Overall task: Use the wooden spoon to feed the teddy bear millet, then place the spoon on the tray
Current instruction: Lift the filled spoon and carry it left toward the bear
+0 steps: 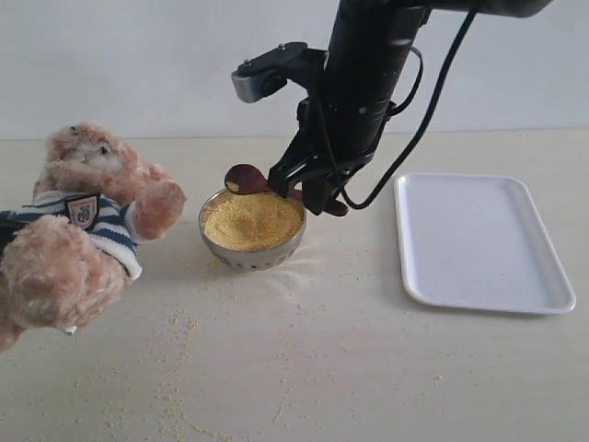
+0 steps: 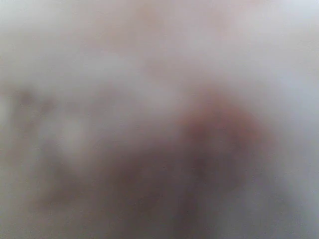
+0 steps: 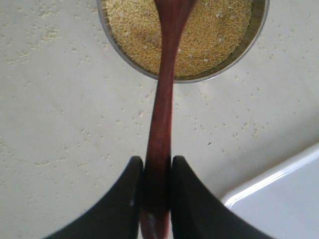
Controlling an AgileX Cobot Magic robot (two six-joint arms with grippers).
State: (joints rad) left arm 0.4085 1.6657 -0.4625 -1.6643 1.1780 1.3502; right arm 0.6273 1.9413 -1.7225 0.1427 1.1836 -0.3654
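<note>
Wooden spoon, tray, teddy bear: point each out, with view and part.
wooden spoon (image 3: 160,124): right wrist view, middle of the handle, above the jaws.
tray (image 1: 479,241): exterior view, bare flat floor.
teddy bear (image 1: 109,230): exterior view, striped shirt.

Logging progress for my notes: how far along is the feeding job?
Done: the right gripper clamps the wooden spoon. In hand: its bowl reaches over the millet. Left: feeding the teddy bear, then laying the spoon on the tray.
</note>
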